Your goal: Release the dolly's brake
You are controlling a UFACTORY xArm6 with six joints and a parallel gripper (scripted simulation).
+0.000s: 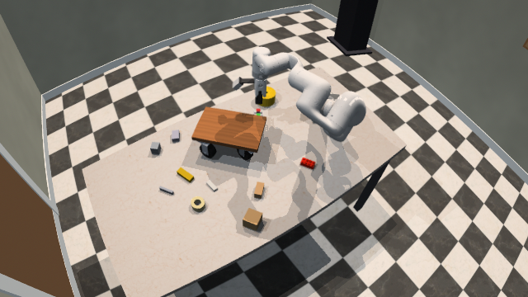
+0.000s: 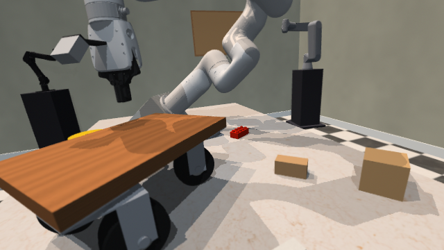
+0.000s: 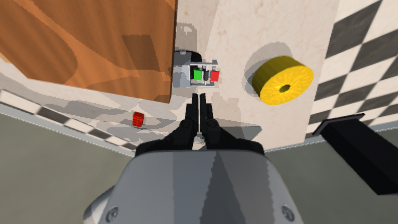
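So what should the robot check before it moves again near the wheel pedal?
1. Hand shut, holding nothing: ok.
2. Hand raised off the pedal, gap visible from the side: ok.
3. Fingertips lined up over the green end, not the red end: ok, roughly.
4. Green end already pressed down: cannot tell.
5. Dolly sitting level on its wheels: ok.
6. Yellow ring out of the way, beside the pedal: ok.
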